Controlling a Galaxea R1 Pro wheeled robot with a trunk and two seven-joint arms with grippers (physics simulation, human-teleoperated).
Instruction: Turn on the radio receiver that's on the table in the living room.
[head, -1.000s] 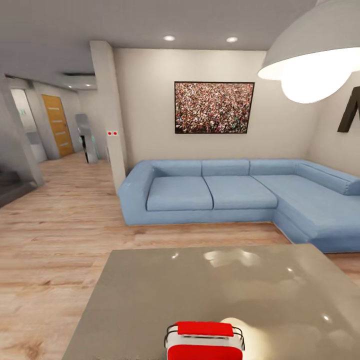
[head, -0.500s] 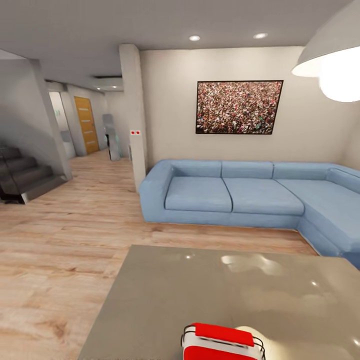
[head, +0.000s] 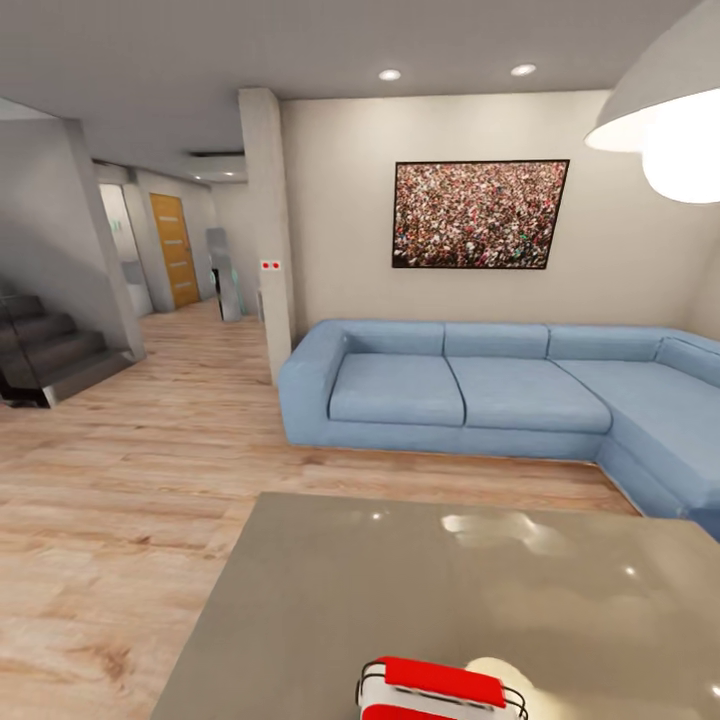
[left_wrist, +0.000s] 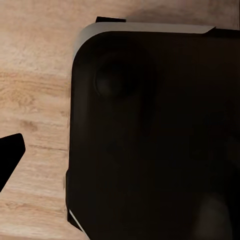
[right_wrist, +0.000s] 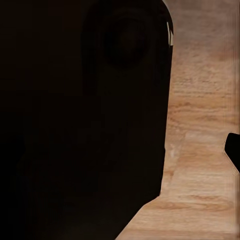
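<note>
Facing the radio (head: 440, 690) at the table's (head: 420, 590) near edge; gripper states couldn't be told. Risk: a blind reach could knock the radio off.

A large dark rounded body (right_wrist: 80, 120) stood before the claw, with light wood plank floor (right_wrist: 200, 150) visible beyond its edge.

Red radio receiver (head: 440, 688), white trim, wire handle, sat upright at 6 o'clock on glossy grey table (head: 420, 580), cropped.
</note>
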